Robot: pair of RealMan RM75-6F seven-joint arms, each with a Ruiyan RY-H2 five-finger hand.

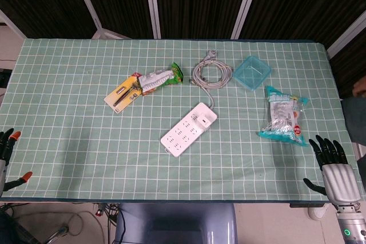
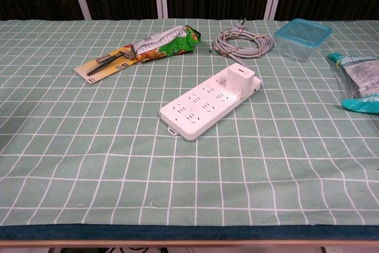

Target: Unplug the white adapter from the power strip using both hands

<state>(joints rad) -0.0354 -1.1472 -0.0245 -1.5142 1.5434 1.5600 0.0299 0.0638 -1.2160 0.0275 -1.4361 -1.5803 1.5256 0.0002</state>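
A white power strip [image 1: 186, 131] [image 2: 204, 105] lies slantwise in the middle of the green checked table. The white adapter [image 1: 204, 119] [image 2: 240, 79] stands plugged into its far right end. My left hand [image 1: 8, 158] shows at the table's front left edge, fingers spread, holding nothing. My right hand [image 1: 333, 167] is at the front right corner, fingers spread upward and empty. Both hands are far from the strip. Neither hand appears in the chest view.
The strip's grey coiled cable [image 1: 211, 74] [image 2: 243, 44] lies behind it. A clear blue box [image 1: 251, 73] [image 2: 302, 38] sits at the back right, a plastic bag [image 1: 281, 116] [image 2: 362, 81] at the right. A snack bag [image 1: 159, 78] [image 2: 163, 44] and carded tools [image 1: 122, 94] [image 2: 106, 63] lie at the back left.
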